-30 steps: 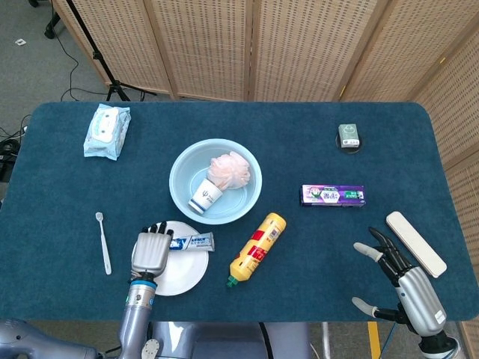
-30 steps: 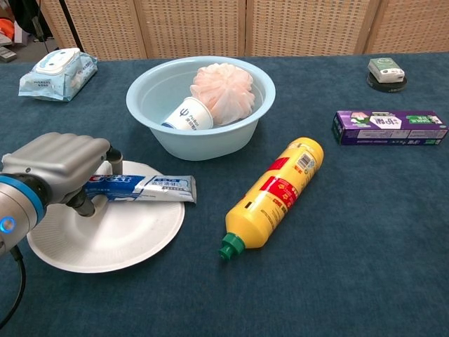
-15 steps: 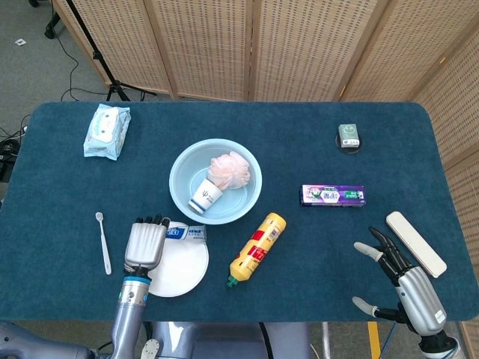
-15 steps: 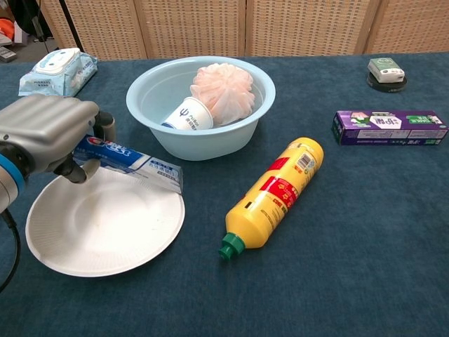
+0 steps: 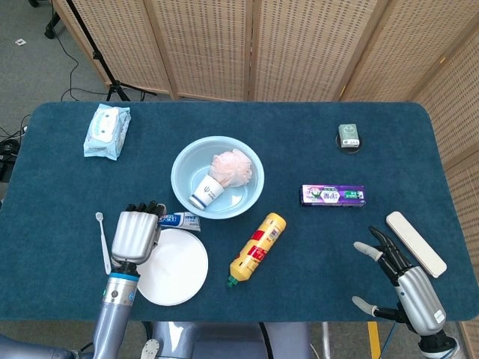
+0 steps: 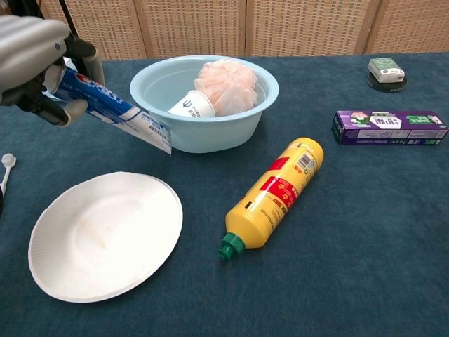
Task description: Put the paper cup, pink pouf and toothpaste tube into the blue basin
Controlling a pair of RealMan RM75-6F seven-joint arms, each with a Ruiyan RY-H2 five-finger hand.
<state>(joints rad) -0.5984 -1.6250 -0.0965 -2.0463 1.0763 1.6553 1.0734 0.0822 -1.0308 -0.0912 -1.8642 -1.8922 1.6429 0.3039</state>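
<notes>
- While I hold the toothpaste tube [image 6: 112,107] in my left robot hand [image 6: 31,56], fingers wrapped round its cap end and its flat tail pointing down toward the blue basin [image 6: 238,130], two of the three items look done: the paper cup [image 6: 191,105] lies on its side inside the basin and the pink pouf [image 6: 229,86] rests against it.
- What I judge is left is one thing only: carry the tube over the near-left rim and let it go inside.
- My right robot hand [image 5: 404,280] hovers at the near right corner of the tabletop [image 5: 299,247], fingers spread and holding nothing, well apart from everything in play.
- Room is good on the left: the tube hangs clear past the far edge of the white paper plate [image 6: 105,235], with its tail right at the basin's near-left rim.
- Inside the basin, the free space is on the left and front; cup and pouf fill the middle and right.
- I keep an eye on the yellow bottle [image 6: 275,196] just right of the plate and the toothbrush [image 5: 103,241] beside my left arm.
</notes>
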